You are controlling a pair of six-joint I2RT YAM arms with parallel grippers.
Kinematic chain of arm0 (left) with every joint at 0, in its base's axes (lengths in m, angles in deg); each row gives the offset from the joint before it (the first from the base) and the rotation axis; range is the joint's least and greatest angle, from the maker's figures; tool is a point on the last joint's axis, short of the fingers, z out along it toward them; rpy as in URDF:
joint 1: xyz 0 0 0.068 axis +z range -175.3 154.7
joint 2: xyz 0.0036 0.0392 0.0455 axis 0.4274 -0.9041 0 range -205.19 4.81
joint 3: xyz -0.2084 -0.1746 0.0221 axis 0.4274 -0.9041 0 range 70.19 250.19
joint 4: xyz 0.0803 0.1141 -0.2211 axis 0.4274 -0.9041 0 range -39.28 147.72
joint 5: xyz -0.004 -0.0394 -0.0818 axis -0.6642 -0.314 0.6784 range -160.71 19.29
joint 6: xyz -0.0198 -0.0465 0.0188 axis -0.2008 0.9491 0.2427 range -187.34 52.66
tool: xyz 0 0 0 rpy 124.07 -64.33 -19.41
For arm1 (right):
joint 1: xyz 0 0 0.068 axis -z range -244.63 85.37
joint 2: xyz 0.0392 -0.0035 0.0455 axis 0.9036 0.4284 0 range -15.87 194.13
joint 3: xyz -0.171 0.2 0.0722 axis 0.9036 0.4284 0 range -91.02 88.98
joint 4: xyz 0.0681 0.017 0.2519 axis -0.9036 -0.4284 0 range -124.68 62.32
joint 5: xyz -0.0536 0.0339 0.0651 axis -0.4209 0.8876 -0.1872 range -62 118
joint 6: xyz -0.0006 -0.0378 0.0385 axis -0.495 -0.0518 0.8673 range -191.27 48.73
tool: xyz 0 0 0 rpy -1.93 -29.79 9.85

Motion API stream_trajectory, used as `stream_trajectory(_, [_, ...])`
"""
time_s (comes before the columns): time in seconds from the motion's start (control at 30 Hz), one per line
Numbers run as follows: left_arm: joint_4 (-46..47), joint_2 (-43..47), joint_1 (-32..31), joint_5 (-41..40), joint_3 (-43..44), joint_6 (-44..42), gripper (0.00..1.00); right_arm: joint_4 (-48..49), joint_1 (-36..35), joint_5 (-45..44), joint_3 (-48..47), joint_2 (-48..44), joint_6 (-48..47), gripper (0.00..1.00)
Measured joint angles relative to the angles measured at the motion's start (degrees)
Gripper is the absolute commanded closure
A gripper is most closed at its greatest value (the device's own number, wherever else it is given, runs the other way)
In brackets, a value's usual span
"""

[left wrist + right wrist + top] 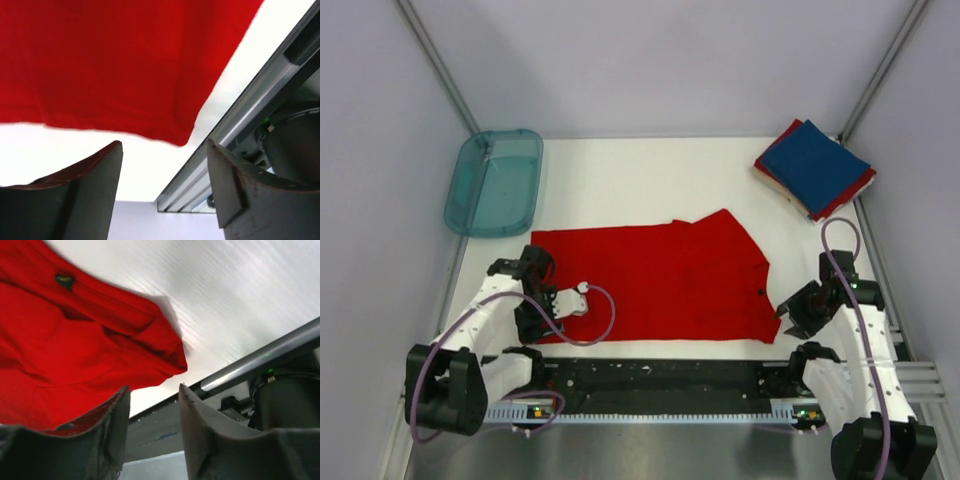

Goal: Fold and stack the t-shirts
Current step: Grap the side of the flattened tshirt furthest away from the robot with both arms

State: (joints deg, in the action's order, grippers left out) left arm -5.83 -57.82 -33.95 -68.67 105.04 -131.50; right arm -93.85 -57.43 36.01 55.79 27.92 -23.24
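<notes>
Table (640, 175): white work surface, arms based at its near edge.

Red t-shirt (660, 285): lying flat, centre to near part of the table. Its long axis runs left to right, parallel to the near edge. Neck label (64, 280) sits toward the right end, and a flap peaks at the far edge. Already folded in half lengthwise.

Teal tray (495, 185): far-left corner, well apart from the shirt. Nothing seen in it.

Folded stack, far-right corner: navy t-shirt (812, 162) on top, red folded cloth (842, 203) showing beneath its edges.

Left gripper (540, 298): at the shirt's left end. Jaws are spread wide and hold nothing. In the wrist view, the near-left corner of the cloth lies just beyond the fingertips.

Right gripper (802, 308): just beside the shirt's near-right corner. Jaws are parted, a narrower gap than the left, with nothing between them. The corner lies just ahead.

Judgement: each arm is nearest its own end of the long axis. The next move likely calls for pinching both near corners and folding away from the bases.
</notes>
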Motion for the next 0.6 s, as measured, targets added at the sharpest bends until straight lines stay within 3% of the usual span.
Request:
stream_trajectory(0.03, [-0.3,0.0,0.1,-0.9,0.6,0.1,0.17,-0.9,0.0,-0.9,-1.2,0.0,0.5,0.44])
stream_trajectory(0.07, [-1.1,-0.2,0.3,-1.6,2.1,0.2,0.13,-1.3,0.0,-1.4,-2.9,0.0,0.7,0.41])
stream_trajectory(0.17, [-1.2,-2.8,2.5,-0.4,15.1,1.6,0.10,6.0,-1.1,-2.0,-10.7,1.1,0.1,0.41])
stream_trajectory(0.2, [-0.1,-4.1,3.3,1.0,19.6,2.2,0.13,10.6,-2.3,-2.6,-13.2,2.1,-1.2,0.40])
stream_trajectory(0.23, [1.6,-5.5,4.0,2.4,24.2,2.6,0.21,14.3,-4.4,-3.4,-15.8,4.0,-2.7,0.39])
stream_trajectory(0.3, [5.7,-9.7,5.0,6.0,33.9,3.3,0.59,21.0,-8.8,-3.2,-21.1,10.2,-6.6,0.39])
stream_trajectory(0.33, [7.5,-12.3,5.2,7.4,38.0,3.9,0.70,24.2,-10.6,-2.5,-24.3,14.8,-9.0,0.39])
stream_trajectory(0.37, [8.6,-14.9,5.2,8.4,41.4,4.4,0.74,26.7,-11.6,-1.6,-27.3,18.9,-11.3,0.39])
stream_trajectory(0.43, [10.3,-21.2,5.2,9.7,47.8,5.2,0.72,30.8,-12.7,0.3,-33.6,29.0,-16.0,0.39])
stream_trajectory(0.6, [11.4,-36.7,5.2,9.1,56.8,5.7,0.53,32.2,-13.2,4.2,-47.0,49.1,-24.9,0.39])
